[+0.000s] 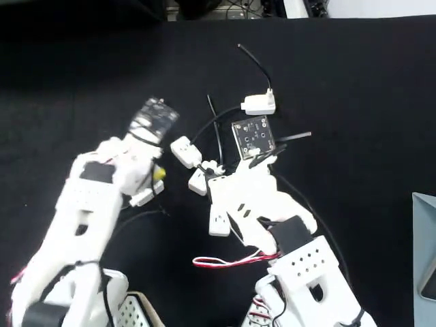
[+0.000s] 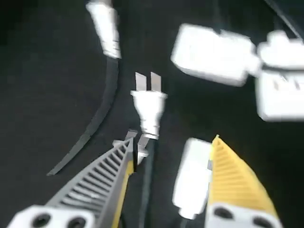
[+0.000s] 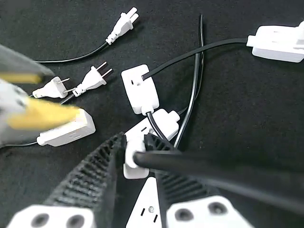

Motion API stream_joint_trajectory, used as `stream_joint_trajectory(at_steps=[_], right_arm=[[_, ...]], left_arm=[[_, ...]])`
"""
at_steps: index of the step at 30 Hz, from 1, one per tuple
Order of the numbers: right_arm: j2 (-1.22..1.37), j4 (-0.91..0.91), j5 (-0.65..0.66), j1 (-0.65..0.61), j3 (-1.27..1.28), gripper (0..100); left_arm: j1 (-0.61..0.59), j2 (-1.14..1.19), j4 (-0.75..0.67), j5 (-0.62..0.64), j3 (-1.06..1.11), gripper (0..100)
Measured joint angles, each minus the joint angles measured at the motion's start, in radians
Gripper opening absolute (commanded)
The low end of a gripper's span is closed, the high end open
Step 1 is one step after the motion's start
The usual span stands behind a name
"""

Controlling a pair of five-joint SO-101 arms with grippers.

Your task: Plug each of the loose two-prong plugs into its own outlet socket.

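The left wrist view shows the left gripper [image 2: 172, 141] spread wide, with a white two-prong plug [image 2: 148, 107] just past its grey finger [image 2: 102, 175]. The right wrist view shows three such plugs lying loose. The right gripper [image 3: 135, 140] clamps a black cable with a white end. In the high view that cable end lies at eight o'clock, just beside the centre of the black table [image 1: 354, 82].

Motion-blurred socket block [image 2: 211, 52]

Board [image 1: 253, 136] sits right of socket cluster [image 1: 185, 151], w/ another socket [image 1: 259, 104] just behind board.
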Motion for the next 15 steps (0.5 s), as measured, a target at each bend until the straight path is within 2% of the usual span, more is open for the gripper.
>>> stream_joint_trajectory(at_steps=[6, 15], right_arm=[[0.000, 0.000, 0.000, 0.000, 0.000, 1.3], [0.000, 0.000, 0.000, 0.000, 0.017, 1.3]], left_arm=[[-0.115, -0.077, 0.000, 0.005, 0.003, 25], [-0.137, 0.172, 0.000, -0.043, 0.018, 25]])
